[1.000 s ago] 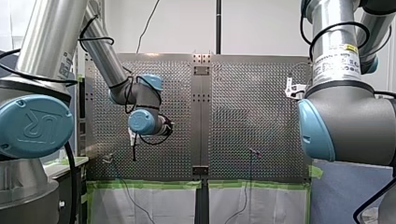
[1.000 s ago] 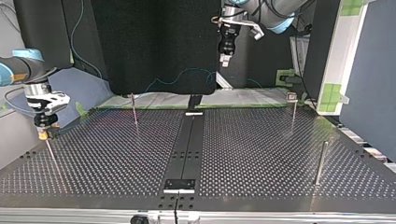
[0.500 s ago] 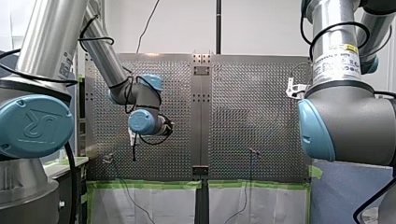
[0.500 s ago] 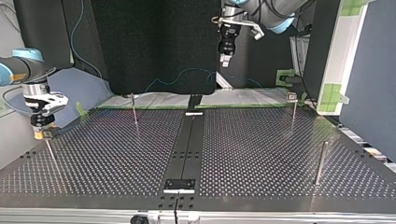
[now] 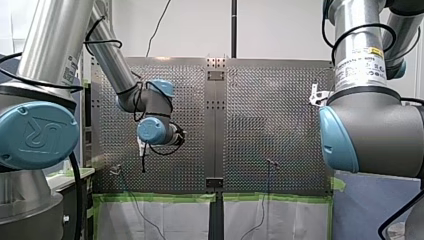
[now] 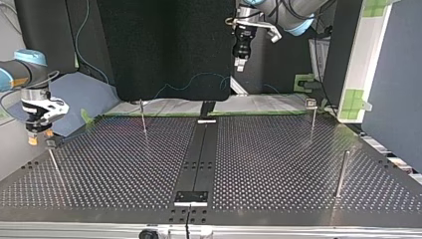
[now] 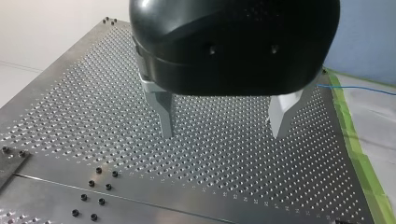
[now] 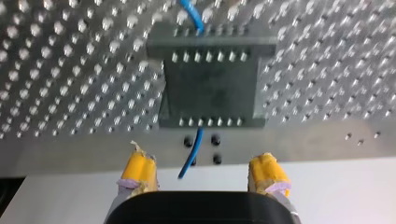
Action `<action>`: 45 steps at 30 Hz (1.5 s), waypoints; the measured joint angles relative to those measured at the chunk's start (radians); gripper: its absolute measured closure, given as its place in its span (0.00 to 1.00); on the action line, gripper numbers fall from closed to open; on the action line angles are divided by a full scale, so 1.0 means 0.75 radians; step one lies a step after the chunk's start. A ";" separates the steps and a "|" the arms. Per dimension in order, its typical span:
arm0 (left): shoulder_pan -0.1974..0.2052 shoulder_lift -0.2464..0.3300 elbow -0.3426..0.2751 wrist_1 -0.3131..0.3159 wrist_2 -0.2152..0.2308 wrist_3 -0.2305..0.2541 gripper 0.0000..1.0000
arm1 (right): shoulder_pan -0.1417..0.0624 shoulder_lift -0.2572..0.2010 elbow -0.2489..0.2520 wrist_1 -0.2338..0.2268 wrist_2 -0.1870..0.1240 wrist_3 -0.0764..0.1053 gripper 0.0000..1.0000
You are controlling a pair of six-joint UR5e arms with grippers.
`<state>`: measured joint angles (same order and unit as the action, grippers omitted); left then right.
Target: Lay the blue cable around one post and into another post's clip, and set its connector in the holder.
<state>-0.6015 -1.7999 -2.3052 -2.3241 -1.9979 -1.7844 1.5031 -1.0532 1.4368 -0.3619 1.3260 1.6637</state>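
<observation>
Right wrist view first: my right gripper [image 8: 203, 162] has its jaws released, with the yellow pads [image 8: 140, 169] spread wide and grasping nothing. Lying loose in the gap between them is the thin blue cable [image 8: 194, 149], touching neither pad. Follow it outward and it vanishes at the gripper-side edge of a dark rectangular block with rows of small pins [image 8: 210, 88]. It shows again at the block's far edge, so it looks threaded through, though the stretch in between is hidden. I'd take that block for the holder, but I can make out no connector body. The block sits at the rim of the perforated metal surface [image 8: 70, 70].

Over to my left gripper [image 7: 223, 133]: black body, metal jaws released too, empty, hanging well above the surface. Beyond it a strand of the blue cable lies past the green tape [image 7: 357, 154] at the surface's edge. Seen from across the surface, slender metal posts [image 6: 341, 174] stand upright. Whether the cable rounds any of them is too fine to tell.

Handling, as I judge it: light, limp, a little springy, and thin enough to squirm out of a loose pinch. It is best taken square across its width, close to the block, where the run is short and steady. Pull gently, so it isn't dragged back out.
</observation>
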 joint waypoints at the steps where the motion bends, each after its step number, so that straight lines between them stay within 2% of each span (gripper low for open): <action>1: 0.000 0.000 0.000 0.000 0.000 0.000 0.00 | 0.000 0.000 0.000 0.007 0.012 0.000 0.00; 9: 0.003 0.000 0.000 -0.002 0.000 0.000 0.00 | -0.006 0.000 0.004 0.097 0.121 0.000 0.00; 13: 0.003 0.000 0.000 -0.002 -0.001 0.000 0.00 | -0.006 -0.001 0.026 0.123 0.179 0.004 0.00; 20: 0.005 0.000 0.000 0.001 0.012 -0.001 0.00 | 0.010 -0.002 0.109 0.094 0.281 0.011 0.00; 24: 0.007 0.000 0.000 -0.001 0.020 -0.002 0.00 | 0.024 -0.002 0.171 0.062 0.344 0.000 0.00; 27: 0.007 -0.001 0.000 0.000 0.028 -0.004 0.00 | 0.037 -0.008 0.215 0.042 0.373 -0.016 0.00; 31: 0.008 -0.001 0.000 0.000 0.038 -0.006 0.00 | 0.046 -0.019 0.263 0.015 0.379 -0.027 0.00; 35: 0.008 -0.002 0.000 0.000 0.040 -0.007 0.00 | 0.053 -0.030 0.289 -0.001 0.376 -0.025 0.00; 39: 0.008 -0.003 0.000 0.001 0.041 -0.008 0.00 | 0.091 -0.072 0.333 -0.043 0.339 -0.006 0.00; 45: 0.010 -0.004 -0.002 0.001 0.041 -0.006 0.00 | 0.164 -0.116 0.407 -0.117 0.280 -0.022 0.00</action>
<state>-0.5938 -1.8026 -2.3064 -2.3231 -1.9672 -1.7889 1.6261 -1.1406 1.7420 -0.4495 1.5357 1.6470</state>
